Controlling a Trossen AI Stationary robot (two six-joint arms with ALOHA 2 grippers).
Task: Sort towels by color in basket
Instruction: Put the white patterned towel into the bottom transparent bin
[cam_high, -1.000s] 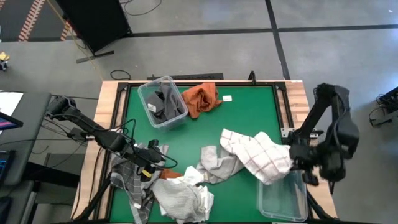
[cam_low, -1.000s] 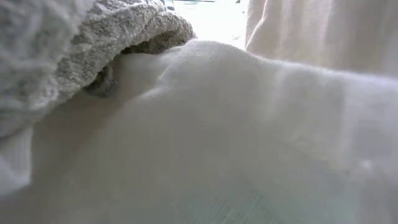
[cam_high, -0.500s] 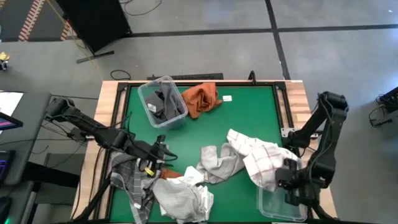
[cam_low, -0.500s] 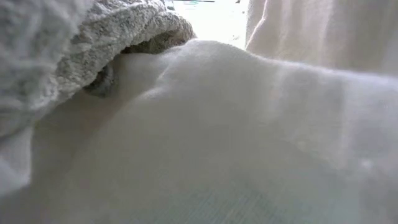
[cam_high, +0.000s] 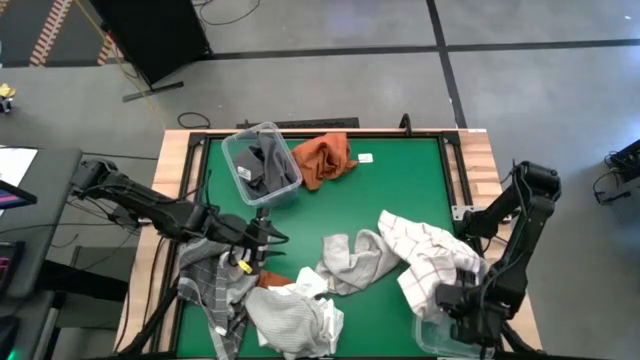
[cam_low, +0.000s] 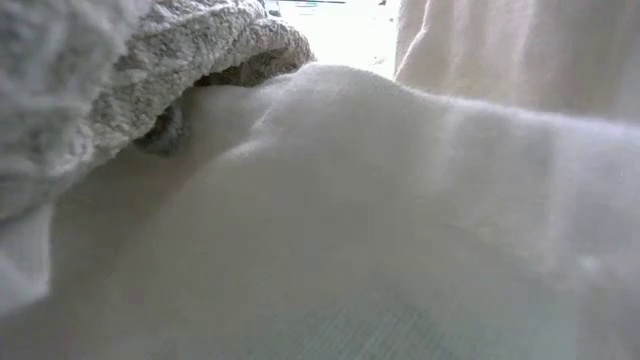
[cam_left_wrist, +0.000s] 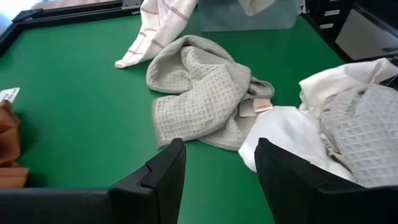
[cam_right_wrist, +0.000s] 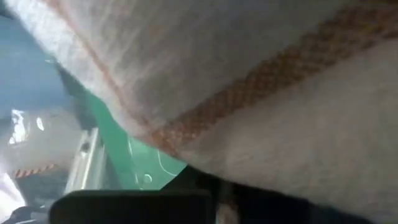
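The white towel with red grid lines (cam_high: 428, 255) lies bunched at the table's near right, and one end of it runs over the rim of a clear bin (cam_high: 430, 340). My right gripper (cam_high: 455, 300) hangs over that bin, starting to open at this towel; the cloth (cam_right_wrist: 249, 74) fills the right wrist view. My left gripper (cam_high: 257, 240) hovers open at the near left, holding nothing (cam_left_wrist: 217, 180). Ahead of it a light grey waffle towel (cam_left_wrist: 199, 93) lies crumpled. The plain white towel (cam_high: 290, 315) and the grey plaid towel (cam_high: 208, 290) lie heaped by the near edge. The dark grey towel (cam_high: 262, 165) sits in a far bin, with the rust-orange towel (cam_high: 322, 158) beside it. My right gripper is starting to open at the red-grid towel near the end that lies over the bin (cam_high: 448, 285), coming from above. The cloth covers the fingers, so any hold stays hidden. The rest of the towel (cam_high: 410, 235) trails slack on the table toward its middle.
The low view is blocked by white and grey cloth (cam_low: 320, 200) right at the lens. A small white tag (cam_high: 365, 157) lies near the far edge. Bare green felt (cam_high: 400, 185) stretches across the far right. Dark frame rails (cam_high: 455, 170) edge the table.
My right gripper has moved toward the near edge and somewhat left, coming down over the near right bin. It dragged the red-grid towel along, so the towel slid toward the near right. My left gripper has shifted a little toward the far edge and the right.
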